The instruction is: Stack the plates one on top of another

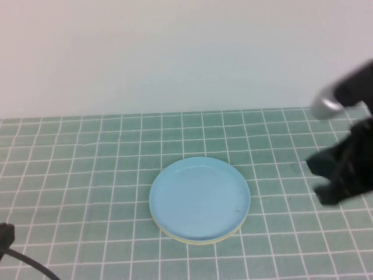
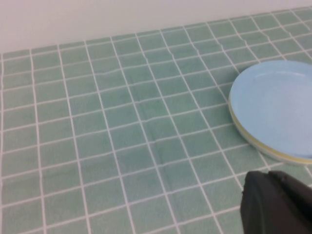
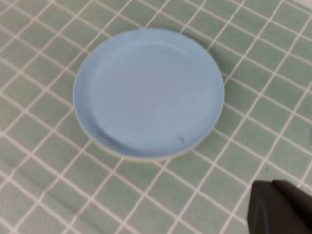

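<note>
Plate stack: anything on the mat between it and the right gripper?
Nothing visible. Only bare green grid mat lies between the blue plate topping the stack and the right gripper; the left gripper's fingers are outside the high view.

High view: raised on the robot's side, angled down across the green mat (image 1: 87, 175) toward the white wall (image 1: 175, 52). Left wrist view: low and close, looking across the mat with the plates (image 2: 273, 107) at its edge. Right wrist view: steeply down, nearer the plates (image 3: 148, 92). All three share the plates and surrounding mat
</note>
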Motion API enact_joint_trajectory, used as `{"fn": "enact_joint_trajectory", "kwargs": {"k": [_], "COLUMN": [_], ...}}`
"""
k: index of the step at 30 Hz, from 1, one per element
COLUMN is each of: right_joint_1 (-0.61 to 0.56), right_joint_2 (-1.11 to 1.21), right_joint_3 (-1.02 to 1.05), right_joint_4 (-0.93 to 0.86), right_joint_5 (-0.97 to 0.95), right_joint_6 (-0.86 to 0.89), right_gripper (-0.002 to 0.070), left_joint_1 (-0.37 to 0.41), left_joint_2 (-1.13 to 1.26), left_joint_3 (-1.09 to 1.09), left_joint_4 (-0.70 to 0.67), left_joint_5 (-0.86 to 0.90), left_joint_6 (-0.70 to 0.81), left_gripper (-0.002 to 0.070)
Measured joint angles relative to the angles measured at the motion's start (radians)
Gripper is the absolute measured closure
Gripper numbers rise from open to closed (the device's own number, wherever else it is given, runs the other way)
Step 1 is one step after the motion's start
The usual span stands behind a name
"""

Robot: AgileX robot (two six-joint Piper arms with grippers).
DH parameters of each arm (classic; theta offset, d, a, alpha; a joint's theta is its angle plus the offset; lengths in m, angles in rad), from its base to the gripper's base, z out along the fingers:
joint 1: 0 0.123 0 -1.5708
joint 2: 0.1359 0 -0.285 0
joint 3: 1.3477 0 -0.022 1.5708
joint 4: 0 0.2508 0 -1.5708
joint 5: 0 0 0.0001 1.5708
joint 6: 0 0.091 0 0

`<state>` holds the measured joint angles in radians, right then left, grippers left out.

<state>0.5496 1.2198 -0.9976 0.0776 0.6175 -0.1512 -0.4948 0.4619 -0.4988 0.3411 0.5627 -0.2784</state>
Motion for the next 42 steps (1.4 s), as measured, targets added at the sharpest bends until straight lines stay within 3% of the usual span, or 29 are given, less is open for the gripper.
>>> {"fn": "enact_joint_trajectory", "kwargs": {"k": [9, 19, 42], "right_joint_1": [0.000, 0.000, 0.000], "right_joint_2": [-0.318, -0.573, -0.600], "right_joint_3": [0.260, 0.410, 0.424], "right_joint_4": [0.002, 0.002, 0.003], "right_joint_5": [-0.023, -0.055, -0.073], "right_joint_6": [-0.046, -0.053, -0.053], "right_gripper": [0.0676, 0.0676, 0.0678], "left_joint_1": [0.000, 0.000, 0.000], "left_joint_2": [0.000, 0.000, 0.000], "left_joint_3": [0.023, 0.023, 0.023], "left_joint_4": [0.000, 0.000, 0.016], "left_joint_5": [-0.002, 0.006, 0.006], "left_joint_6": [0.000, -0.002, -0.002], "left_gripper": [0.0675, 0.0675, 0.0675]}}
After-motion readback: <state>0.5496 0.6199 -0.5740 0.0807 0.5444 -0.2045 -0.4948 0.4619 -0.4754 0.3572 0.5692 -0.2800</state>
